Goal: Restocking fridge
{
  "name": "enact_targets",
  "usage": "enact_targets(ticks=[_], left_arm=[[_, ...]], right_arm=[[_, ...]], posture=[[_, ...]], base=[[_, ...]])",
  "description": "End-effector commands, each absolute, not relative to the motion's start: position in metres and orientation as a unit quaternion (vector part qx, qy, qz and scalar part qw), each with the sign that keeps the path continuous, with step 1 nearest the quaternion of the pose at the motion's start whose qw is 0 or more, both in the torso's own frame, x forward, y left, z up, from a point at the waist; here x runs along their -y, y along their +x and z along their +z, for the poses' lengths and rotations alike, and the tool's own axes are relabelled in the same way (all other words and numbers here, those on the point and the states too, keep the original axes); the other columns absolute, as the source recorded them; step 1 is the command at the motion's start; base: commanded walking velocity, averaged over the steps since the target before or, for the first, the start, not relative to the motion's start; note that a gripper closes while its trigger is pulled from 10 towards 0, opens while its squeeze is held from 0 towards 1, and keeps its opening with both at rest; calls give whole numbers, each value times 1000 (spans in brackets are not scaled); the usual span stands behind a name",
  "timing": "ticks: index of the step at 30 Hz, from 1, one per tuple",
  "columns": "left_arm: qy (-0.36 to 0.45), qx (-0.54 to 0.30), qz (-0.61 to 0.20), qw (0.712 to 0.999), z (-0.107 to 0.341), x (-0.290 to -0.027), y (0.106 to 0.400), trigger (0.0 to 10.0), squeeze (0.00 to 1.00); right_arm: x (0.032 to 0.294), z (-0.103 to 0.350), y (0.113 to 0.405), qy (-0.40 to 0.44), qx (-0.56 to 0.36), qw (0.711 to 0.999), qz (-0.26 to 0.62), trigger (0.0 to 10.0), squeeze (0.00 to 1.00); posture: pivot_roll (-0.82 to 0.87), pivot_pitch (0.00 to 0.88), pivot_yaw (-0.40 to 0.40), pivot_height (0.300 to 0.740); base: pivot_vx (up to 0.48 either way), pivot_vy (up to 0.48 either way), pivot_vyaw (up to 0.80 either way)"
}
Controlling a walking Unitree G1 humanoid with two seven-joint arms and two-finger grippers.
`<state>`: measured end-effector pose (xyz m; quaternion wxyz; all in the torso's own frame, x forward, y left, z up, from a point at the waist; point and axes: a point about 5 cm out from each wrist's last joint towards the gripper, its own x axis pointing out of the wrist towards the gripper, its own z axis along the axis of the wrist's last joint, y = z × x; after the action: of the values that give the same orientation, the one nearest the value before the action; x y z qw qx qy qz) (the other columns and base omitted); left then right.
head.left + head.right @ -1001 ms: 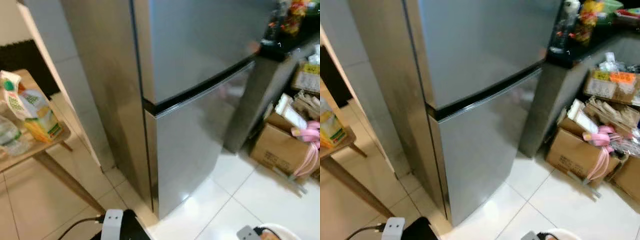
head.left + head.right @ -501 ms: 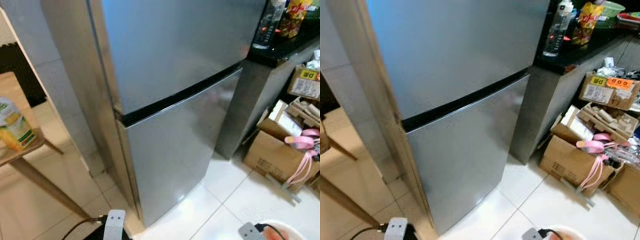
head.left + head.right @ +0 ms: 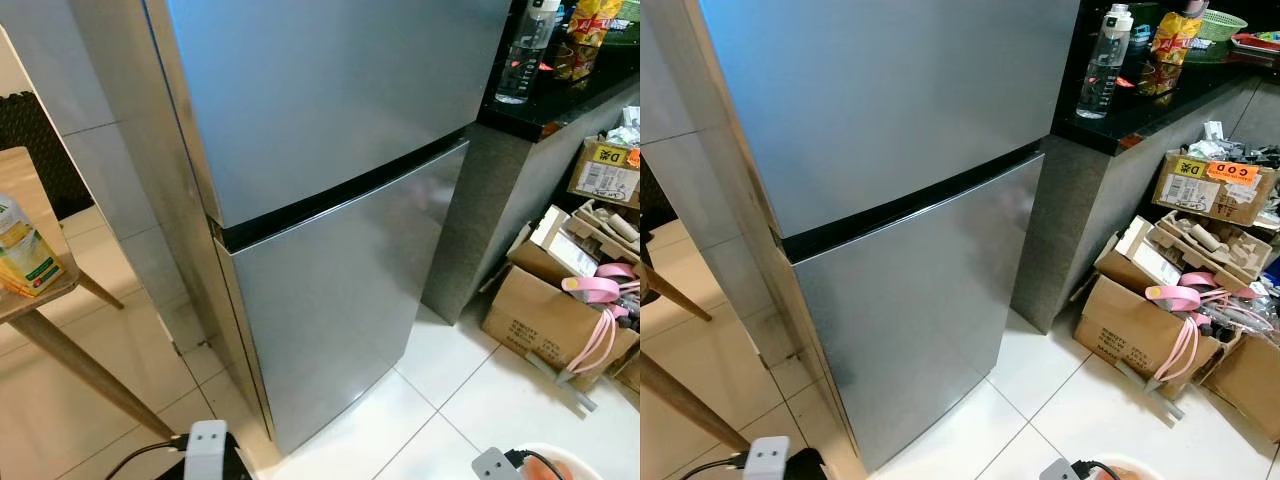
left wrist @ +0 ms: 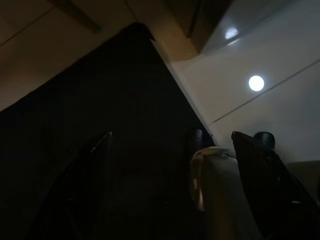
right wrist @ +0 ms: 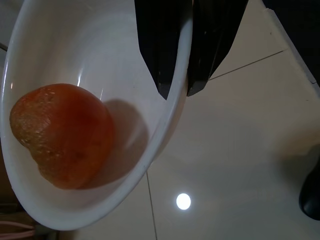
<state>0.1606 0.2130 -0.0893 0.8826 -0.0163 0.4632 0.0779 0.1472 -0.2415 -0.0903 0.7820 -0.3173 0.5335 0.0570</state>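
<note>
A silver two-door fridge (image 3: 330, 180) stands straight ahead, both doors closed, with a black gap between the upper and lower door. In the right wrist view my right gripper (image 5: 178, 91) is shut on the rim of a white bowl (image 5: 60, 200), one finger inside and one outside. An orange fruit (image 5: 60, 135) lies in the bowl. The bowl's rim (image 3: 560, 460) peeks in at the bottom of the left eye view, low in front of the fridge. My left gripper (image 4: 175, 190) hangs over my own black base, its fingers apart and nothing between them.
A wooden table (image 3: 40, 300) with a juice carton (image 3: 25, 260) stands to the left. Right of the fridge, a dark counter (image 3: 1140, 110) carries a water bottle (image 3: 1105, 60) and snack bags. Cardboard boxes (image 3: 545, 310) and pink straps clutter the white tile floor at the right.
The camera has swung right and drawn closer: the fridge and table slid left in the picture, and more of the counter and boxes shows. The fridge doors stay closed.
</note>
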Motion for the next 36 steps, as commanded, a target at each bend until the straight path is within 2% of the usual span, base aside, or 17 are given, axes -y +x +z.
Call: enact_targets(ticks=[1, 6, 17, 21, 22, 25, 27, 28, 33, 36], left_arm=[[-4, -464, 81, 882, -88, -219, 160, 10000, 0], [-11, -467, 91, 879, -89, -219, 158, 10000, 0], [-38, -452, 115, 884, -89, -220, 158, 10000, 0], [-107, -390, 170, 899, -76, -239, 172, 10000, 0], [-107, -390, 170, 899, -76, -239, 172, 10000, 0], [-169, -311, 188, 916, -60, -260, 188, 10000, 0], [-181, -285, 188, 922, -53, -266, 193, 10000, 0], [-208, -238, 183, 931, -42, -280, 201, 10000, 0], [-231, -166, 155, 946, -22, -296, 211, 10000, 0], [-249, -104, 86, 959, -2, -305, 223, 10000, 0]], right_arm=[[241, -90, 150, -317, -529, 785, 57, 10000, 0], [240, -90, 149, -316, -530, 785, 58, 10000, 0], [236, -92, 148, -298, -533, 789, 65, 10000, 0], [236, -91, 148, -295, -532, 791, 66, 10000, 0], [236, -91, 148, -295, -532, 791, 66, 10000, 0], [236, -91, 148, -295, -533, 790, 65, 10000, 0], [236, -91, 148, -295, -533, 790, 65, 10000, 0], [236, -92, 148, -294, -534, 790, 65, 10000, 0], [236, -92, 147, -294, -534, 790, 65, 10000, 0], [236, -92, 147, -295, -535, 789, 66, 10000, 0]], posture=[[-112, 0, -13, 740], [-111, 0, -11, 740], [-110, 0, -9, 740], [-108, 0, -12, 740], [-108, 0, -12, 740], [-100, 0, -15, 740], [-100, 0, -15, 740], [-99, 0, -14, 740], [-99, 0, -14, 740], [-99, 0, -14, 740]], base=[[0, -480, 0], [0, -455, 0], [0, 0, 0], [0, 0, 0], [0, 0, 0], [0, 0, 0], [0, 0, 0], [0, 0, 0], [0, 0, 0], [0, 0, 0]])
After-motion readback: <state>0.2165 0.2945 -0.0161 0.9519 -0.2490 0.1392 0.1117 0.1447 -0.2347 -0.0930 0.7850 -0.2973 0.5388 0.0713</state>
